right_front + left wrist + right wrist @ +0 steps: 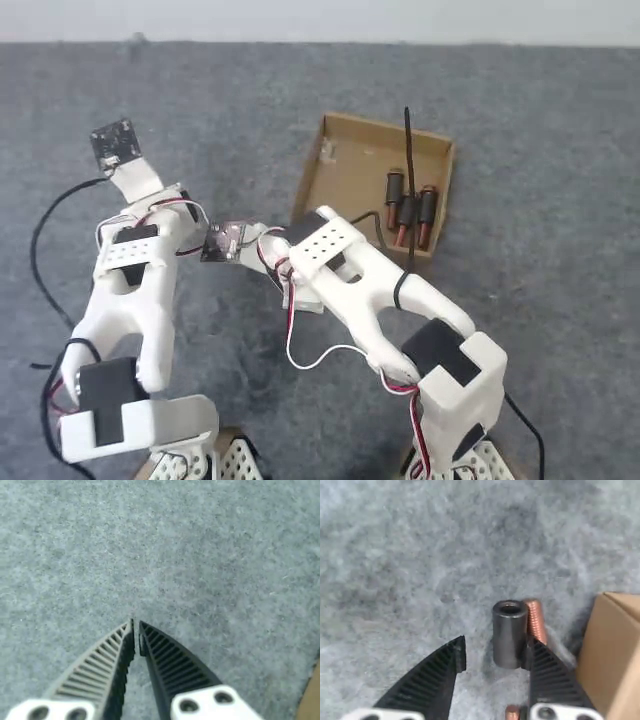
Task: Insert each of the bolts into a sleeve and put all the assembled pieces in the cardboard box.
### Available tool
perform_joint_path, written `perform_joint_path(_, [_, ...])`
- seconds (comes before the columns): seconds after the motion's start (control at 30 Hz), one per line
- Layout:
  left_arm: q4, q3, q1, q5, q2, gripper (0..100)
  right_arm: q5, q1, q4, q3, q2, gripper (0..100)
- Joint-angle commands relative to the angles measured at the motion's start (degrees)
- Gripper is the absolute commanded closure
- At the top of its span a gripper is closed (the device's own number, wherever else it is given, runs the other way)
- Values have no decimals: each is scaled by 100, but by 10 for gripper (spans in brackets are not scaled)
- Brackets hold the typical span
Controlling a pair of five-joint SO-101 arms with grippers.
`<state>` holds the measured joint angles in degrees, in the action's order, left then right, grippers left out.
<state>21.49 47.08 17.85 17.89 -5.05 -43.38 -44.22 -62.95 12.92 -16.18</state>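
Looks like robotics lab bench: grey felt table (560, 330), white printed arm (130, 300) beside second arm (380, 285), loose wires (290, 325), bare wall (400, 20).

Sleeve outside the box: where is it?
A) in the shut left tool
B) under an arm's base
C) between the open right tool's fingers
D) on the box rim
C: the sleeve stands upright in the gap of the open right tool.
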Motion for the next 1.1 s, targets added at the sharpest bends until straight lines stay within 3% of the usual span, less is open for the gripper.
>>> perform_joint_path(0.0, [0,-303,-9,44,-53,988,-229,75,303,149,365,832])
perform_joint_path(0.37, [0,-286,-9,35,-53,988,-202,84,629,35,-286,832])
perform_joint_path(0.57, [0,-286,-9,35,-53,988,510,84,549,-229,-242,834])
perform_joint_path(0.77, [0,-286,-9,35,-53,988,607,180,664,-308,-295,957])
perform_joint_path(1.07, [0,-286,-18,35,-53,988,607,268,22,-325,-207,992])
